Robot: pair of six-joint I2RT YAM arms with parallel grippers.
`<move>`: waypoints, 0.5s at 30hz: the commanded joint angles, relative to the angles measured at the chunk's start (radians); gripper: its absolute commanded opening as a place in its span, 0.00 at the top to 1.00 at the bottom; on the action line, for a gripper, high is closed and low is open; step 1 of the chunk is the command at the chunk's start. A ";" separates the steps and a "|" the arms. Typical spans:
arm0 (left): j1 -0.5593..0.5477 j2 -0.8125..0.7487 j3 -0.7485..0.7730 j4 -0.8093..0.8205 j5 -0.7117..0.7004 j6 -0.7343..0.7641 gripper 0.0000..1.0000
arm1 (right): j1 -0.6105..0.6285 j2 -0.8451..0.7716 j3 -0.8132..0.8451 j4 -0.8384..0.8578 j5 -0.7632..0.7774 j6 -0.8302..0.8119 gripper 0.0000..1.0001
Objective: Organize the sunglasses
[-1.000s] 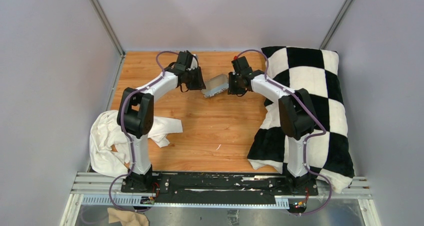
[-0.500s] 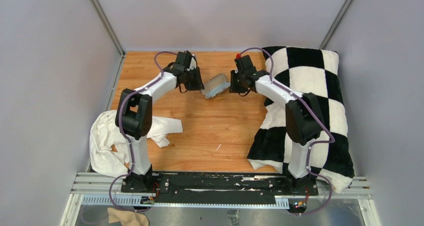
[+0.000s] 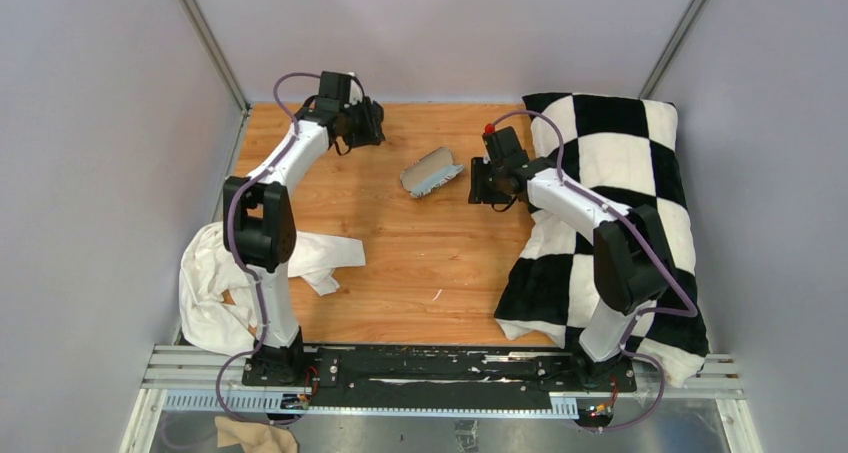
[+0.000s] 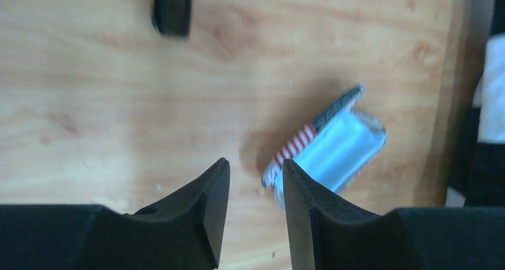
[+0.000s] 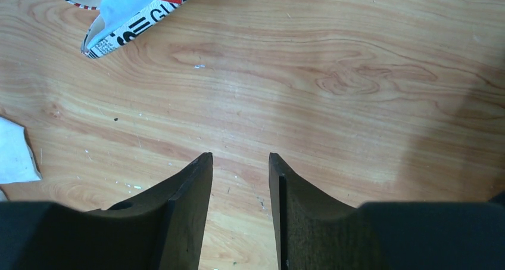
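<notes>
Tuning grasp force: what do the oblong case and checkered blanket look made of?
Oblong grey case with red-striped edge: probably stiff fabric or faux leather, matte, printed trim, pale-blue inside. Black-and-white checkered blanket: likely plush fleece, fuzzy surface, soft folds.

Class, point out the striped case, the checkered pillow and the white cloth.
striped case (image 3: 432, 171), top view, its grey middle.
checkered pillow (image 3: 625, 153), top view, a white square.
white cloth (image 3: 205, 268), top view, its bunched middle.
</notes>
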State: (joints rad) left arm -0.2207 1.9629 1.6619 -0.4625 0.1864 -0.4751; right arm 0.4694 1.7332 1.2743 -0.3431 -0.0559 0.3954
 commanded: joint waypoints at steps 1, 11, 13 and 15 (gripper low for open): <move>0.056 0.119 0.172 -0.067 -0.021 0.036 0.54 | -0.015 -0.055 -0.033 -0.014 0.029 -0.009 0.55; 0.116 0.394 0.462 -0.044 0.038 0.049 0.24 | -0.016 -0.036 -0.010 -0.035 0.028 -0.002 0.54; 0.128 0.432 0.480 -0.007 0.093 0.030 0.23 | -0.015 -0.030 -0.005 -0.038 0.027 -0.001 0.54; 0.138 0.466 0.490 0.039 0.139 0.013 0.23 | -0.016 -0.024 -0.003 -0.042 0.024 0.000 0.54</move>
State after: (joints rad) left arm -0.1062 2.3737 2.1033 -0.4942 0.2256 -0.4416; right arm 0.4686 1.6970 1.2537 -0.3496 -0.0471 0.3958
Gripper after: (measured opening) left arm 0.764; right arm 0.455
